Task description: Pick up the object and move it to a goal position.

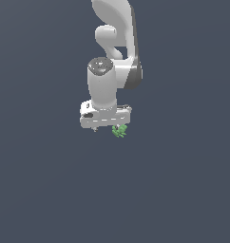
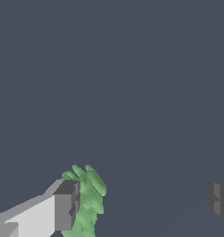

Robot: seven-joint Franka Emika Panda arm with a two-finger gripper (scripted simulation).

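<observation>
A white robot arm [image 1: 118, 38] reaches down through the middle of a plain dark grey-blue scene, ending in a wide white hand [image 1: 105, 116]; the landmark here is that hand. The object [image 1: 119, 131], a tiny bright green lumpy thing with small knobs, sits just under the hand's lower edge, toward the end of the hand on the exterior view's right; it is far smaller than the hand. In the wrist view the fingers [image 2: 66, 206] are spread wide apart, one dark grey pad at each side of the picture with open grey ground between them; the gripper [image 2: 144, 201] is therefore not closed on anything. The same green object [image 2: 89, 199] shows in the wrist view close against one finger, beside and partly behind its pad, on the inner side that faces the other finger; whether it touches that pad cannot be told. The other finger stands well apart from the object; the surface beneath is an even dark slate colour with no visible edge.
</observation>
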